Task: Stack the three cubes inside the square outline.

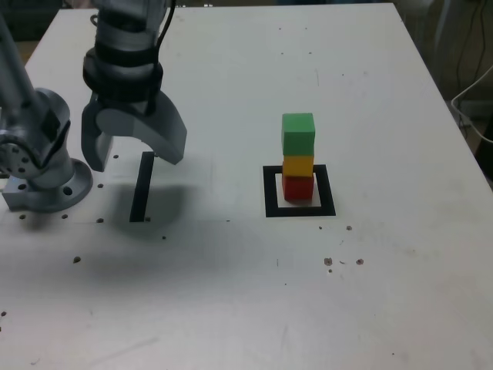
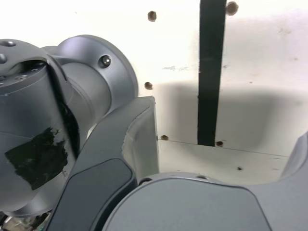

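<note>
Spanning the frame, white drilled table [image 1: 231,308].

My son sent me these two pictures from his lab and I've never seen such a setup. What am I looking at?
It is a grey robot arm with a two-fingered gripper, bolted onto a white table. One picture is taken from a camera off the arm, looking down at the whole table. The other comes from a camera on the arm's wrist, so it mostly shows the arm's own grey parts up close.

On the table, three small cubes are stacked: red at the bottom, yellow, green on top. The tower stands inside a black square outline. A straight black strip lies under the gripper. The gripper is open and holds nothing.
</note>
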`<move>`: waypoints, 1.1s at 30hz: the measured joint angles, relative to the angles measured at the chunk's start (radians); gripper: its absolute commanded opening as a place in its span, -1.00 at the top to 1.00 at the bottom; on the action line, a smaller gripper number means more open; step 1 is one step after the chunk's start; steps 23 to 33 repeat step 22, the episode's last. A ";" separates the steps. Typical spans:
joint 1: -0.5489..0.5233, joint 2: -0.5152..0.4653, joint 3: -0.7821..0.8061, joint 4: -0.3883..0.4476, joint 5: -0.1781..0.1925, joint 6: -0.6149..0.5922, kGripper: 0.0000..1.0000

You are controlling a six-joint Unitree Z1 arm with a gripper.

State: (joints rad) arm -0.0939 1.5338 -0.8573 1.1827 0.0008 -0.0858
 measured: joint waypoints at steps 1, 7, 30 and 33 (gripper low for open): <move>-0.001 0.000 0.010 -0.007 -0.001 0.000 -0.99; -0.006 -0.015 0.046 -0.030 0.000 0.000 -0.99; -0.006 -0.026 0.038 -0.114 0.063 0.000 -0.99; -0.006 -0.026 0.038 -0.114 0.063 0.000 -0.99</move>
